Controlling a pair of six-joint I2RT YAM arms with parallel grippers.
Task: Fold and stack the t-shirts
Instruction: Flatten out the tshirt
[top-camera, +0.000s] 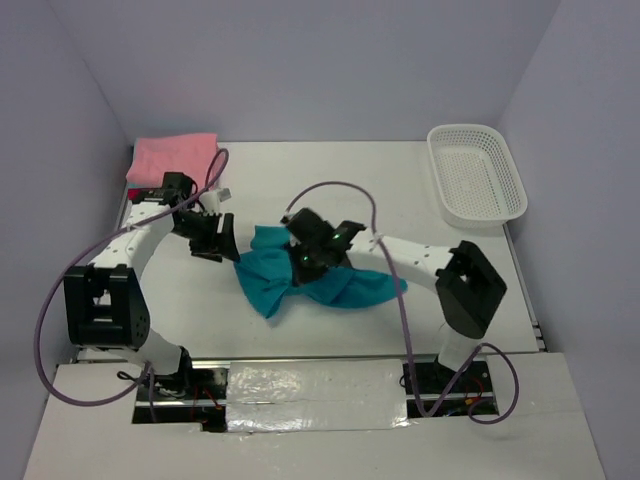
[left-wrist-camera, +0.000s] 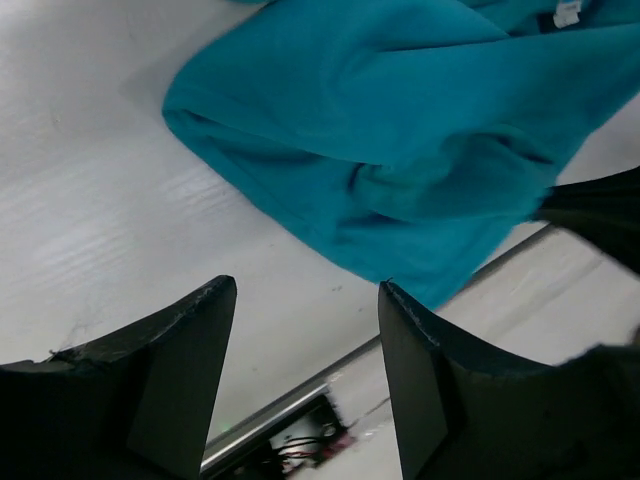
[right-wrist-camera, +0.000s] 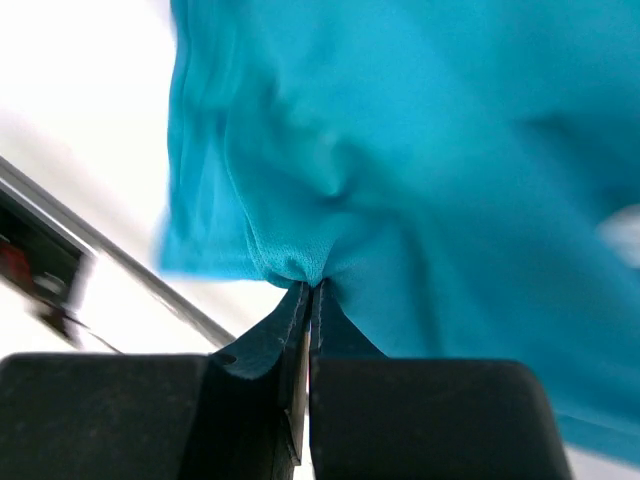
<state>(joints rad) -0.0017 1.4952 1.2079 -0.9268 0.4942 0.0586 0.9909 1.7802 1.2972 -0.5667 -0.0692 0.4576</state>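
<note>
While my R fingers (right-wrist-camera: 265, 345) are pinching the teal shirt (top-camera: 262, 282), my L fingers (left-wrist-camera: 190, 340) are hovering spread beside it.

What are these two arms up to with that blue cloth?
The right gripper is pinching a fold of the crumpled teal-blue cloth t-shirt at mid-table. The left gripper is open beside the shirt's left edge, holding nothing. A folded salmon-pink cloth shirt lies in the far left corner.
</note>
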